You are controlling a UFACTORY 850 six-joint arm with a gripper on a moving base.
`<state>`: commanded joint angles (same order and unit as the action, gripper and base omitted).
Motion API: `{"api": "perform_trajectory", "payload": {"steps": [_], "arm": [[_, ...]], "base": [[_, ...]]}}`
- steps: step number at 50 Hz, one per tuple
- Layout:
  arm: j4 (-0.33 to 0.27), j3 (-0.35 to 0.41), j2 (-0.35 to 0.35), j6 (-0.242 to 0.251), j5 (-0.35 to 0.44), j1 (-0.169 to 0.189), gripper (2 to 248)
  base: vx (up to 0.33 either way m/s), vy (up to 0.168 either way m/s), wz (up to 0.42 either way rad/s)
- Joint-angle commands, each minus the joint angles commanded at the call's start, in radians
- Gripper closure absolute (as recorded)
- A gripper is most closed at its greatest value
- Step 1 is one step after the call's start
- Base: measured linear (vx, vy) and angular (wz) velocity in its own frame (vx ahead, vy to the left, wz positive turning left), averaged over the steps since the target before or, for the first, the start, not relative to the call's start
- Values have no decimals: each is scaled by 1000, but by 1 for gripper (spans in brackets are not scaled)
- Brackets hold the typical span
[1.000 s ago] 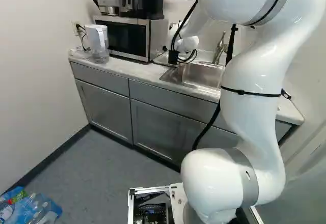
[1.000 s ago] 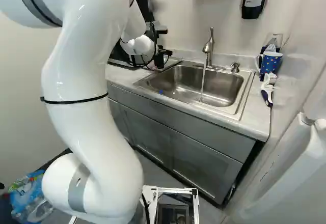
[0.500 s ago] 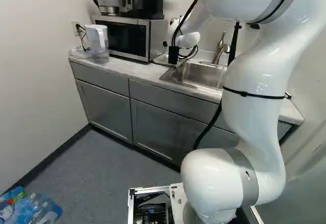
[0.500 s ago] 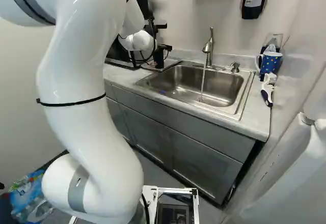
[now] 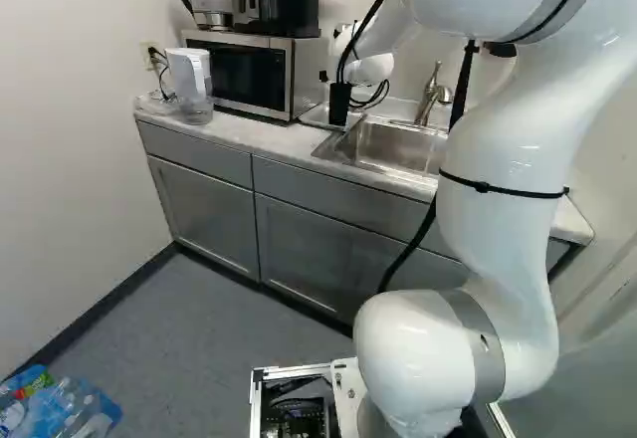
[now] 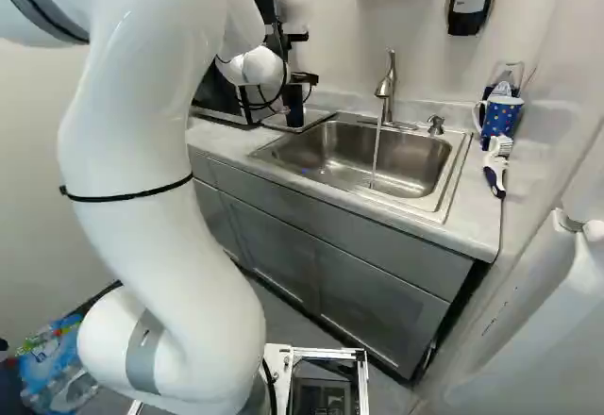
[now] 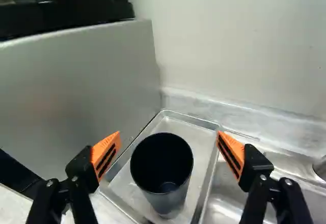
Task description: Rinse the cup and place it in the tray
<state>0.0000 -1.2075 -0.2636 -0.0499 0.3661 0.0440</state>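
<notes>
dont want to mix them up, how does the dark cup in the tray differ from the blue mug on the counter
The dark cup is plain, while the blue mug is dotted. The mug has a handle; the cup shows none. The cup stands in the tray beside the microwave, the mug on the counter across the sink. Both stand upright.

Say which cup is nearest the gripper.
The black cup upright in the metal tray, between the open fingers of the gripper. The other, a blue dotted mug, is at the right of the right base view.
</notes>
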Motion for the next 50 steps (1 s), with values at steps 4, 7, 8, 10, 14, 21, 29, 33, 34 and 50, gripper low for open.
{"api": "perform_trajectory", "payload": {"steps": [4,7,8,10,14,21,29,33,34,50], "arm": [[0,-4,4,0,0,0,3],[0,-6,8,0,0,2,3],[0,-8,9,0,0,2,3],[0,-9,10,0,0,4,3],[0,-14,14,0,0,7,3],[0,-21,20,0,0,14,3],[0,-31,27,0,0,24,3],[0,-36,29,0,-1,30,3],[0,-38,30,0,-2,31,3],[-7,-53,46,0,-45,63,3]], "base": [[0,0,0],[0,0,0],[0,0,0],[0,0,0],[0,0,0],[0,0,0],[0,0,0],[0,0,0],[0,0,0],[0,0,0]]}}
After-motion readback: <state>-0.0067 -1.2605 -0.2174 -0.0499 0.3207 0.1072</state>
